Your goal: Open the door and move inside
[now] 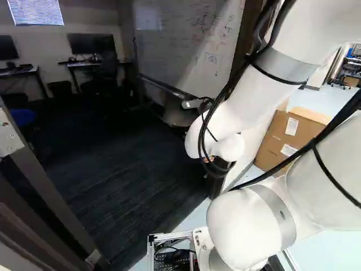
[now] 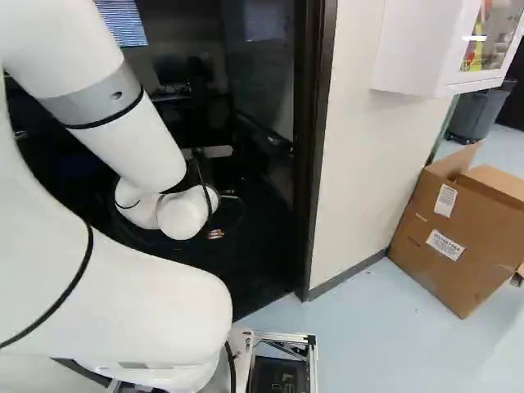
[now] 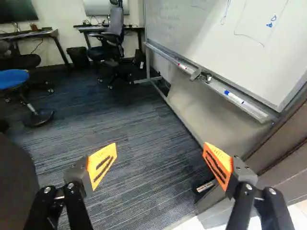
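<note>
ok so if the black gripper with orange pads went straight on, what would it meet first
Probably the dark striped carpet ahead of the open gripper, though how far off is unclear; the large whiteboard looks off to one side.

We look through a doorway (image 2: 313, 176) into an office — monitors (image 1: 91, 43) on desks (image 3: 42, 33) at the upper left of the left base view, a wheeled office chair (image 3: 114, 24), dark carpet (image 3: 144, 163) and a written-on whiteboard (image 1: 175, 36), with pens (image 3: 234, 97) along its tray (image 3: 218, 87). Outside, we see pale hard floor (image 2: 385, 336) — and a glass-fronted wall cabinet (image 2: 413, 45) at the right base view's upper right.
</note>
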Controlling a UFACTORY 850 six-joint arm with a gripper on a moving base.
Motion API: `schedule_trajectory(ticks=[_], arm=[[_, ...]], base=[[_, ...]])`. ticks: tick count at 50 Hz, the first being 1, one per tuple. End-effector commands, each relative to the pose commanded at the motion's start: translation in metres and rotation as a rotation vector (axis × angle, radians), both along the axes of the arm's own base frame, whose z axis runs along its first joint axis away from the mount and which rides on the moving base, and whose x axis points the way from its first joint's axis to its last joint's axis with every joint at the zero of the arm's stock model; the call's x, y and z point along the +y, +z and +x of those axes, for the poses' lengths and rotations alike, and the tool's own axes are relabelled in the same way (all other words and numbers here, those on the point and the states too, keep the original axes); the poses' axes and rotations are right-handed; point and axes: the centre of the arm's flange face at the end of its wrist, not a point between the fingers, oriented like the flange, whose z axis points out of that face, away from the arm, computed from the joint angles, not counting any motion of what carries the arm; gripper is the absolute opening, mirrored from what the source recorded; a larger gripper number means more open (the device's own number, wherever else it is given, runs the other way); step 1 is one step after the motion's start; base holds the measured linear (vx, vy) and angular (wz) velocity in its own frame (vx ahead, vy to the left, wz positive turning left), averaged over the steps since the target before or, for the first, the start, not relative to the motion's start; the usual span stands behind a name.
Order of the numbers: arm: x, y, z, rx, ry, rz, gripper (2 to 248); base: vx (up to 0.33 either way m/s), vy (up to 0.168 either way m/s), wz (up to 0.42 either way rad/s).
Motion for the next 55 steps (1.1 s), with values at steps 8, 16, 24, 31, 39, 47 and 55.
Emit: schedule_trajectory(ticks=[8, 16, 24, 31, 39, 47, 55], arm=[[0.0000, 0.0000, 0.0000, 0.000, 0.000, 0.000, 247], [0.0000, 0.0000, 0.0000, 0.000, 0.000, 0.000, 247], [0.0000, 0.0000, 0.0000, 0.000, 0.000, 0.000, 247], [0.0000, 0.0000, 0.0000, 0.000, 0.000, 0.000, 247], [0.0000, 0.0000, 0.0000, 0.000, 0.000, 0.000, 247], [0.0000, 0.0000, 0.0000, 0.000, 0.000, 0.000, 247], [0.0000, 0.0000, 0.0000, 0.000, 0.000, 0.000, 247]], base=[[0.002, 0.060, 0.282], [0.002, 0.073, 0.364], [-0.002, 0.078, 0.369], [-0.001, 0.076, 0.362], [0.001, 0.060, 0.287], [0.014, 0.047, 0.365], [0.000, 0.005, 0.237]])
